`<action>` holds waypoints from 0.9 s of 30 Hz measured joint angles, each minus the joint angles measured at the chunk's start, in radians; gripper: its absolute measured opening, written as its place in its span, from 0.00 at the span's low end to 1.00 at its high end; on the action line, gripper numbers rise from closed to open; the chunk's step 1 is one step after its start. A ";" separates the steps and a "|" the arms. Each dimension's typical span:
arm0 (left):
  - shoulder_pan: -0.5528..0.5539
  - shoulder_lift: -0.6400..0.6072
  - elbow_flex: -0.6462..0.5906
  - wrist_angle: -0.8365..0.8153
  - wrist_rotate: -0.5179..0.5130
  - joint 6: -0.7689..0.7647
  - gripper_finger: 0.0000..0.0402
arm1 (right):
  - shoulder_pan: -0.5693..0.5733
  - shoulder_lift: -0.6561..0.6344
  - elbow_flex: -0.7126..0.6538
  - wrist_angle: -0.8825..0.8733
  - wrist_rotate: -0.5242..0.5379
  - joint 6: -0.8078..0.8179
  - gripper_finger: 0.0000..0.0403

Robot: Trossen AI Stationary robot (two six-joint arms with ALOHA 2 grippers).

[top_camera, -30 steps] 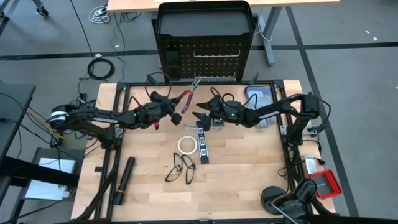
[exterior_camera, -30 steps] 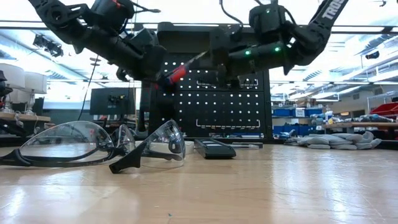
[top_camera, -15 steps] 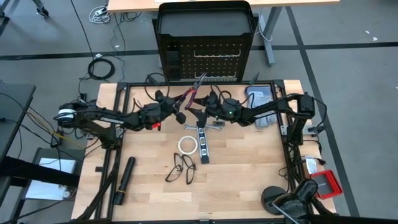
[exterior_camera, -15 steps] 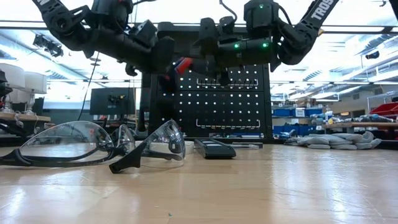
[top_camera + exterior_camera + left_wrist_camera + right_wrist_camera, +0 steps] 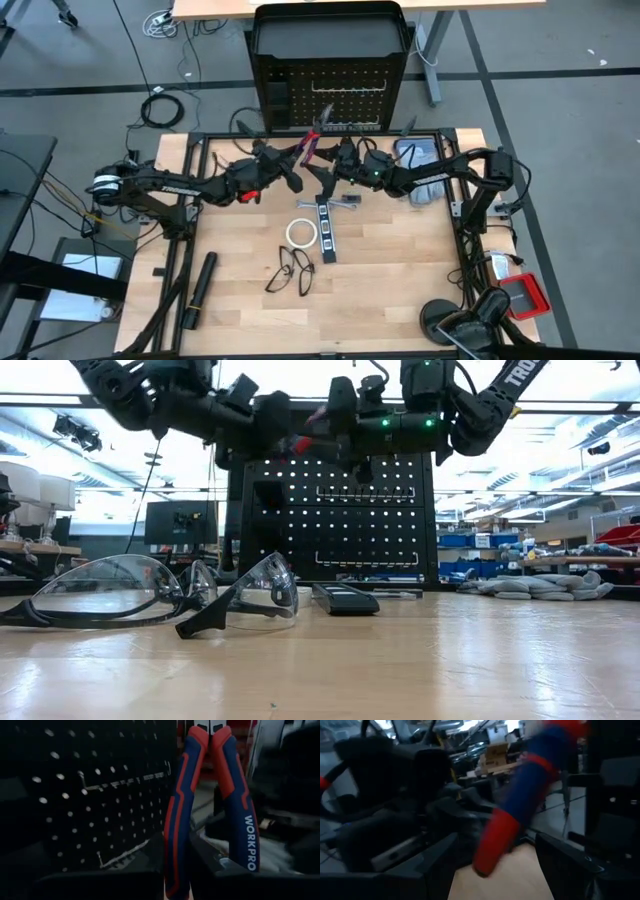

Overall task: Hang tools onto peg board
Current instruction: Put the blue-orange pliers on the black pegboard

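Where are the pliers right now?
In the high view, the pliers are held aloft in the left gripper, near the peg board at the table's far edge.

From where I stand, one peg board [image 5: 330,70] stands at the top centre. One pair of pliers [image 5: 306,148] is up near it. On the table [image 5: 400,280] lie one pair of glasses [image 5: 290,270], one white tape ring [image 5: 301,233], one black strip [image 5: 326,230], one small wrench [image 5: 344,201], and one long black cylinder [image 5: 198,288] at lower left.
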 joint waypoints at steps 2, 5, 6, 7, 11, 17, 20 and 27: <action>0.002 0.000 0.060 -0.125 0.008 -0.002 0.11 | 0.002 -0.015 0.000 -0.021 -0.004 -0.010 0.67; 0.008 0.000 0.160 -0.289 0.015 -0.001 0.11 | 0.002 -0.044 0.000 -0.092 -0.006 -0.033 0.67; 0.011 0.000 0.191 -0.340 0.015 -0.001 0.11 | 0.001 -0.056 0.000 -0.114 -0.006 -0.043 0.67; 0.017 0.000 0.221 -0.389 0.025 0.002 0.11 | 0.001 -0.071 0.000 -0.141 -0.006 -0.051 0.67; 0.051 0.000 0.348 -0.571 0.103 0.027 0.11 | -0.001 -0.143 0.000 -0.244 -0.006 -0.083 0.67; 0.117 0.000 0.551 -0.833 0.221 0.029 0.11 | -0.002 -0.273 0.000 -0.409 -0.007 -0.133 0.67; 0.132 -0.001 0.627 -0.916 0.265 0.033 0.11 | -0.002 -0.324 0.000 -0.488 -0.007 -0.145 0.67; 0.180 -0.001 0.776 -1.078 0.372 0.071 0.11 | -0.001 -0.382 -0.001 -0.630 -0.007 -0.146 0.67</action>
